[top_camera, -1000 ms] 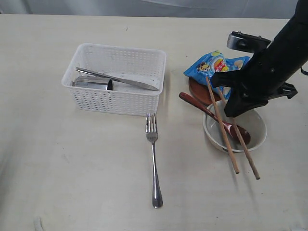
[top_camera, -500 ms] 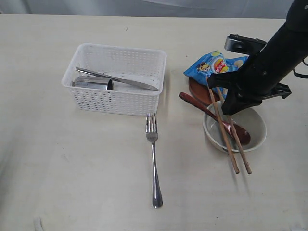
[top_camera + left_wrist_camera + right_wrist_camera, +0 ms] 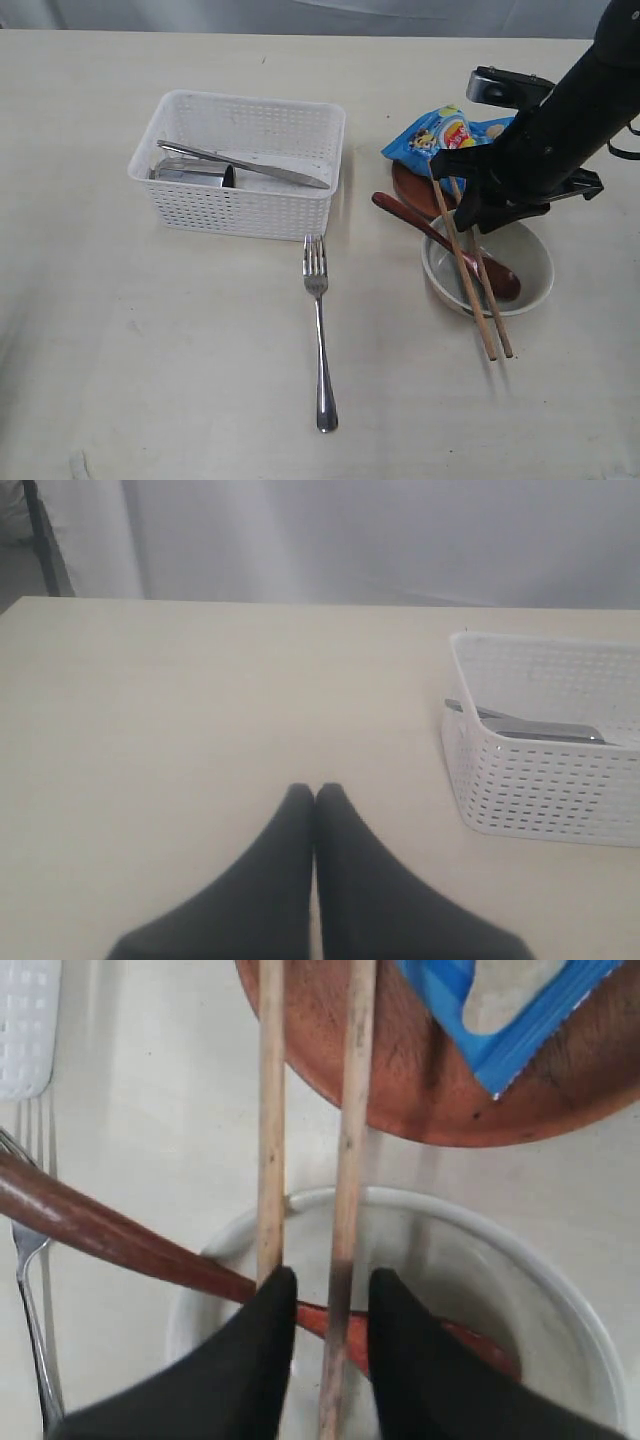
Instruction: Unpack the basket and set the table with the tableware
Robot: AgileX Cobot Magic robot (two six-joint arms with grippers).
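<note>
The white basket (image 3: 250, 102) stands on the table (image 3: 150, 350) with the steel knife (image 3: 250, 166) and cup (image 3: 195, 174) inside. A fork (image 3: 319, 330) lies in front of it. Two wooden chopsticks (image 3: 468, 285) rest side by side across the white bowl (image 3: 535, 272), over the red-brown spoon (image 3: 408, 216) and the brown plate (image 3: 412, 190). My right gripper (image 3: 470, 214) hovers over the bowl's rim (image 3: 450, 1210), open; one chopstick (image 3: 350, 1110) runs between the fingers with a gap on each side, the other (image 3: 270, 1110) just outside. My left gripper (image 3: 316, 790) is shut and empty.
A blue snack bag (image 3: 446, 134) lies on the far part of the plate (image 3: 400, 1070). In the left wrist view the basket (image 3: 540, 770) stands off to one side, above bare tabletop. The fork's tines (image 3: 30, 1250) lie beside the spoon handle (image 3: 90, 1222).
The right gripper's jaws have parted and let go of the chopsticks. The two sticks, splayed apart a second ago, now lie almost parallel across the bowl. The left gripper has not moved.
</note>
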